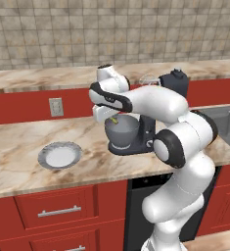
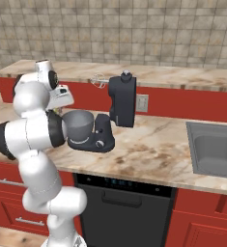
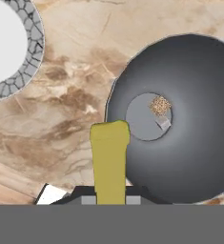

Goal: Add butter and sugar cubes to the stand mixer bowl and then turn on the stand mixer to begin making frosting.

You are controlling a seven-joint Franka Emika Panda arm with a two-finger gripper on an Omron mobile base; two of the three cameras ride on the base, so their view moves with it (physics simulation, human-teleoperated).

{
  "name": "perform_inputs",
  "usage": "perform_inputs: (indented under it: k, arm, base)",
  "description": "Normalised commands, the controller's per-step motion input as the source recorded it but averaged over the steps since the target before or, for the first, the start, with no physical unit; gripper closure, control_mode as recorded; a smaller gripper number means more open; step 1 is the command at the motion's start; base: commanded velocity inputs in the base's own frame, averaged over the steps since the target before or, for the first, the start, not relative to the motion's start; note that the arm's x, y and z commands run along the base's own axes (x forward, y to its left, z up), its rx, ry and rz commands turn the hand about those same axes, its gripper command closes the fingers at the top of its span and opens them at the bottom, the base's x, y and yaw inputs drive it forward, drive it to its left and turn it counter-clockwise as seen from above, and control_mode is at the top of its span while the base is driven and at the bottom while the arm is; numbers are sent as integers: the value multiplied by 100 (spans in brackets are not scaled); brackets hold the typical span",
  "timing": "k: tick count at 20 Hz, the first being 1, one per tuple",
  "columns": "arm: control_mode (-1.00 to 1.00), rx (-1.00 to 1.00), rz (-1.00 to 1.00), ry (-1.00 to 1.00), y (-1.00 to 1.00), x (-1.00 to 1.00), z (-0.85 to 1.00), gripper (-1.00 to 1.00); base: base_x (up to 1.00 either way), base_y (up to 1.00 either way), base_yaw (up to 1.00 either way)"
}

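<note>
My gripper (image 1: pixel 110 115) is shut on the butter (image 1: pixel 115 119), a thin yellow stick. It hangs above the left rim of the grey stand mixer bowl (image 1: pixel 123 130). In the hand view the butter (image 3: pixel 109 157) juts out from the gripper (image 3: pixel 109 198), its tip level with the edge of the stand mixer bowl (image 3: pixel 189 138). A small tan sugar cube (image 3: pixel 160 105) lies on the bowl's flat bottom. The bowl (image 2: pixel 79 124) sits on the base of the black stand mixer (image 2: pixel 122 99), whose head is tilted up with the whisk (image 2: pixel 98 79) raised.
A grey-rimmed white plate (image 1: pixel 60 155) lies on the marble counter left of the mixer, and its rim (image 3: pixel 35 52) shows in the hand view. A steel sink (image 2: pixel 214 147) is set into the counter at the right. A tiled wall rises behind the back counter.
</note>
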Motion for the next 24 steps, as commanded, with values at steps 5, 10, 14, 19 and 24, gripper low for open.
perform_inputs:
  k: [5,10,14,19,24]
  arm:
    - [-100,0,-1,0,-65,2,0,100]
    - [-100,1,0,0,-34,26,-5,100]
    - [-100,1,0,0,-24,23,-20,100]
    - [-100,0,0,0,-21,1,-44,100]
    - [-100,0,0,0,-5,6,-42,100]
  base:
    - [0,0,0]
    - [0,0,0]
    - [0,0,0]
    - [0,0,0]
    - [0,0,0]
